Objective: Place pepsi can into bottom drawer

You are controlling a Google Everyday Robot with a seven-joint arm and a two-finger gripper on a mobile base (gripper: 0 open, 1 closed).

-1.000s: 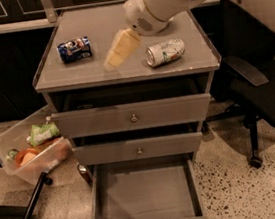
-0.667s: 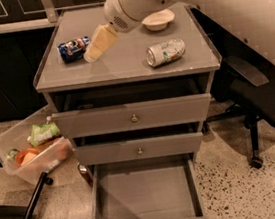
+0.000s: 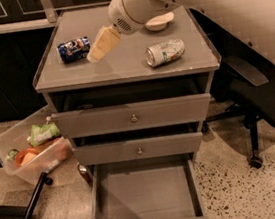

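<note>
Just right of the pepsi can (image 3: 74, 49), the gripper (image 3: 95, 54) hangs well above the cabinet top (image 3: 122, 70), its tip close to the can's nearer end and apparently not touching it. Whether it is spread or pressed together cannot be told from this angle. A second ago it was further from the pepsi can. It has since moved closer, so the reach looks nearly done and the grasp is probably next.

The pepsi can has not moved. It lies on its side, away from the cabinet top's front edge. Its long axis runs roughly left to right, with the end nearer the gripper set slightly further back. One end faces the gripper and the other faces away from it. The gripper is approaching end-on, so it may need to turn to close across the can's round body.

Well below the pepsi can and nearer the viewer, the bottom drawer (image 3: 144, 196) stands pulled out with its floor bare, as before, ready to receive it.
</note>
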